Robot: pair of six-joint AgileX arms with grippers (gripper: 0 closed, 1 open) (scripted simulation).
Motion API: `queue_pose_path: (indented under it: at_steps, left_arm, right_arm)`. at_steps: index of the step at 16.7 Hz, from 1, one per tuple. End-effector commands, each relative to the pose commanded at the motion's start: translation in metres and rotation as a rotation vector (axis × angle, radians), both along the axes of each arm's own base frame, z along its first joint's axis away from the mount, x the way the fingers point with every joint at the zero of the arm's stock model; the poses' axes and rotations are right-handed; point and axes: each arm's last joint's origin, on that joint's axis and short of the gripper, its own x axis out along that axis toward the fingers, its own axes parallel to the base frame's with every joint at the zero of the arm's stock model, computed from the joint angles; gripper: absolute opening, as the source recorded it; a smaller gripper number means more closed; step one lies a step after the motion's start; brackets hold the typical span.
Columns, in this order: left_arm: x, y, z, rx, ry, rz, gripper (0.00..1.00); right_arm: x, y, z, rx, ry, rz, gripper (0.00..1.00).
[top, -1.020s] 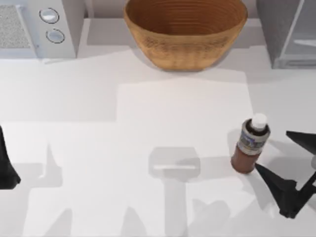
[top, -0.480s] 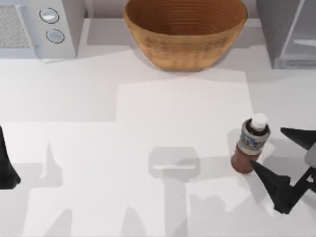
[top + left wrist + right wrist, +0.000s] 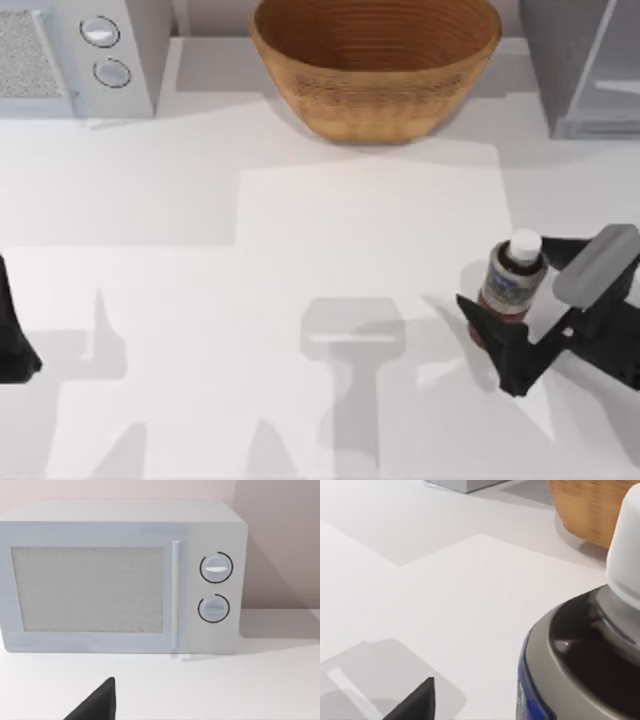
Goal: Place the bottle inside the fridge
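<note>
The bottle point(image 3: 510, 285), reddish-brown with a white cap and a grey-blue label, stands upright on the table's right side. My right gripper point(image 3: 505, 275) is open and straddles it, one dark finger at the bottle's near left by the base and the other behind it by the cap. The right wrist view shows the bottle point(image 3: 580, 655) very close, with one fingertip point(image 3: 417, 702) beside it. The fridge point(image 3: 580, 70), a grey cabinet with a pale glassy door, stands at the back right corner. My left gripper point(image 3: 12, 340) is parked at the table's left edge, open.
A large wicker basket point(image 3: 375, 65) sits at the back centre, between the fridge and a light-grey microwave point(image 3: 80, 55) with two round knobs at the back left. The microwave point(image 3: 120, 580) faces the left wrist camera. White tabletop lies between the bottle and the fridge.
My right gripper has slid left, from beside the bottle to around it, its fingers now on either side. The bottle and the left arm have not moved.
</note>
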Motion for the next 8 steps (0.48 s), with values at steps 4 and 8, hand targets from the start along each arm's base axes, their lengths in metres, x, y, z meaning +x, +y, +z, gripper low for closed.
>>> queue_pose_path:
  at_steps: [4, 8]
  left_arm:
    - [0.0000, 0.0000, 0.0000, 0.000, 0.000, 0.000, 1.00]
    - [0.0000, 0.0000, 0.0000, 0.000, 0.000, 0.000, 1.00]
  right_arm:
    - [0.0000, 0.0000, 0.0000, 0.000, 0.000, 0.000, 0.93]
    - [0.0000, 0.0000, 0.0000, 0.000, 0.000, 0.000, 0.63]
